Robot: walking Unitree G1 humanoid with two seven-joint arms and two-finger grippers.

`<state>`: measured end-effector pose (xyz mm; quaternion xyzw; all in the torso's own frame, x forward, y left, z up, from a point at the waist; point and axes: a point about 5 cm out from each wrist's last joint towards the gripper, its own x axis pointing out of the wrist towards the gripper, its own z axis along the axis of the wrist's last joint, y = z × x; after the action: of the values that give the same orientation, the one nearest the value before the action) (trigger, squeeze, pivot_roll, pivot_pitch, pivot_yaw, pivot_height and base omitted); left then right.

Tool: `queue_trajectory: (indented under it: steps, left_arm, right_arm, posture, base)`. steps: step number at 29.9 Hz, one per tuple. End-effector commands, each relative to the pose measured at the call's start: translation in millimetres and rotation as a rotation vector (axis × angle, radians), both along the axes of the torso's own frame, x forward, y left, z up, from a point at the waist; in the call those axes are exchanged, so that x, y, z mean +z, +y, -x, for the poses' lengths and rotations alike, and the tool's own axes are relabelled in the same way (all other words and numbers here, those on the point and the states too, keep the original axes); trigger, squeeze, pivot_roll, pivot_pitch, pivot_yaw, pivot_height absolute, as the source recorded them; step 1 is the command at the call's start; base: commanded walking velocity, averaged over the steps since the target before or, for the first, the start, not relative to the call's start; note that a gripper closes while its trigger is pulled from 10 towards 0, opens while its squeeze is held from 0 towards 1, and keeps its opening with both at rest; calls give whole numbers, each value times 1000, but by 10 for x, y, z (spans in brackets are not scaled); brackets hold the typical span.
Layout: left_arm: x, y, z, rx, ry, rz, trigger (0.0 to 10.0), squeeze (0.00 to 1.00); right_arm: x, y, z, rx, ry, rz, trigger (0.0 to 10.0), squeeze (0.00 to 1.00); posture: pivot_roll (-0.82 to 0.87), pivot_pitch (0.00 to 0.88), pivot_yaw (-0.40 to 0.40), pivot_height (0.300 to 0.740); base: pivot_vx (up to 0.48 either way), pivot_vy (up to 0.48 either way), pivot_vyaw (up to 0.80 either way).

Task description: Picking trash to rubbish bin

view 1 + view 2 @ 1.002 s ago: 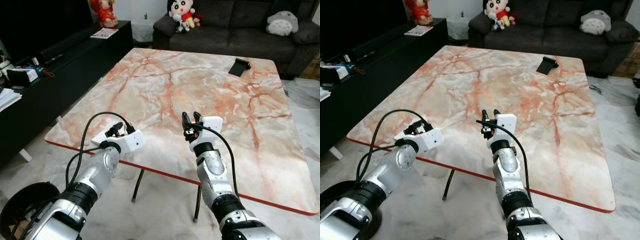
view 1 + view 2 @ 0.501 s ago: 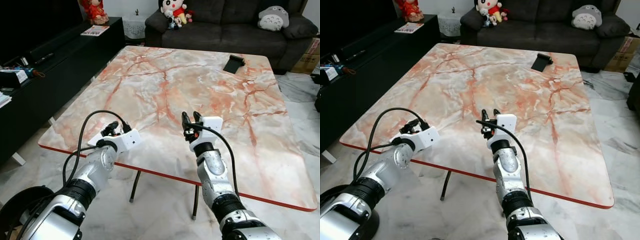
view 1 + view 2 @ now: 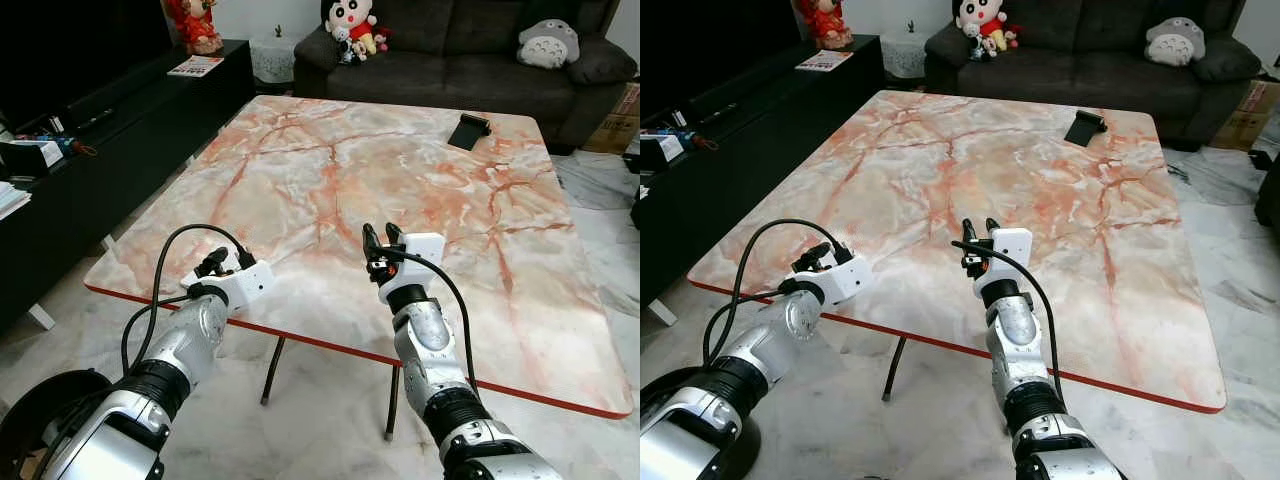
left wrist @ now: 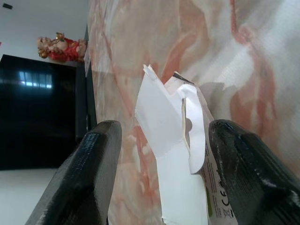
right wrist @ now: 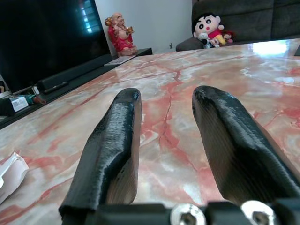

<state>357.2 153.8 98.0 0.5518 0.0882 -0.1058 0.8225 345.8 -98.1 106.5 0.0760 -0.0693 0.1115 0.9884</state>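
left wrist view: the left claw is spread wide, and a torn piece of white packaging lies on the marble table in the gap between its two black fingers; neither finger looks to be touching it, though the contact is hard to judge at this angle. head views put this claw at the table's near left edge, low over the top. the right claw is held level, pointing forward, over the near-middle of the table, its fingers moderately apart and holding nothing; the same white packaging shows off to its left, well apart from it. far beyond both claws, near the table's back edge, rests a small black object; whether that counts as trash cannot be told. a dark round rim, possibly the bin, shows on the floor behind and below the left claw; its contents cannot be made out. judgement: task is at an early stage. the packaging is framed for a grasp but not yet gripped. left to do: close on it, lift it, carry it to the bin, let it go.
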Motion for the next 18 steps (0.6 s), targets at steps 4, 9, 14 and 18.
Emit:
queue_trajectory:
  steps: [4,9,14,18]
  left_arm:
    - [16,77,-21,46,-3,-6,10000,0]
    - [-5,171,-18,114,6,-20,10000,0]
    - [-20,211,-12,120,16,-26,10000,0]
    - [-35,220,-2,129,22,-22,10000,0]
  right_arm:
    - [40,11,-15,5,-9,-2,10000,0]
    - [39,10,-15,5,-8,-2,10000,0]
    - [39,9,-14,5,-9,-2,10000,0]
    - [40,7,-14,5,-10,-3,10000,0]
  posture:
    - [214,0,24,740]
    - [214,0,24,740]
    - [214,0,24,740]
    - [214,0,24,740]
  base:
    - [0,0,0]
    - [0,0,0]
    - [0,0,0]
    - [0,0,0]
